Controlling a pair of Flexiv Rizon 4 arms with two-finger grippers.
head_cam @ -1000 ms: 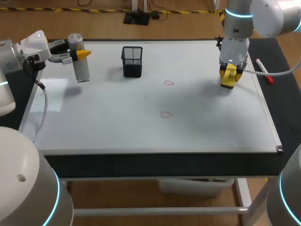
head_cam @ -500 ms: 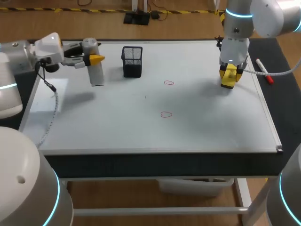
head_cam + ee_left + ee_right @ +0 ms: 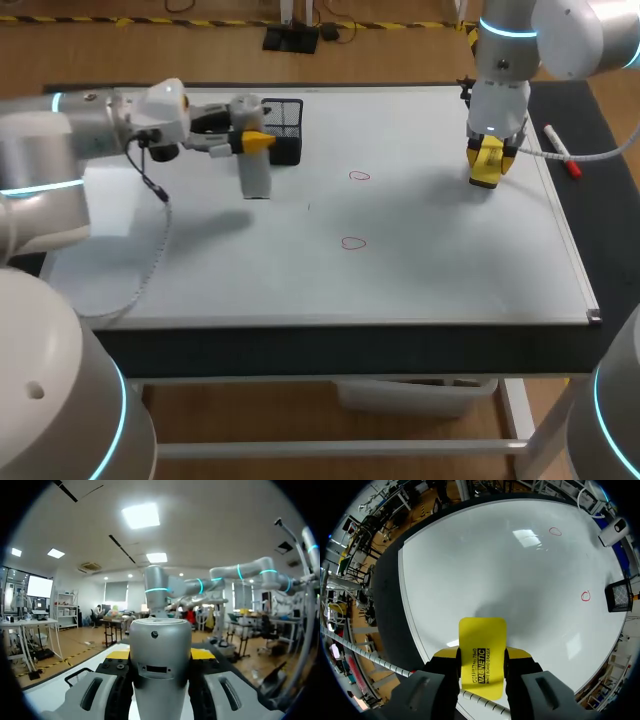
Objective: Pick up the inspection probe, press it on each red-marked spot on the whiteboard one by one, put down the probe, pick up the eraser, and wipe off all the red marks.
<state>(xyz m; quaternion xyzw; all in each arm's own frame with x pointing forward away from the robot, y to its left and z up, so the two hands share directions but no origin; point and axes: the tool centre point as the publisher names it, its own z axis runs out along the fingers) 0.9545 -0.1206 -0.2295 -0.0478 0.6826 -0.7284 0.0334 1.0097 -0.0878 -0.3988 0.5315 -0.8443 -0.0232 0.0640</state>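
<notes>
Probe moved R, axis vertical

Grey probe, yellow eraser

Probe: grey cylinder with a rounded cap, upright, gripped between the fingers of the left gripper, above the far left part of the whiteboard
Eraser: yellow flat block with black print, on end, clamped in the right gripper, near the far right edge
Whiteboard: white, lying flat
Red marks: two small rings, and, mid-board, unwiped
</notes>
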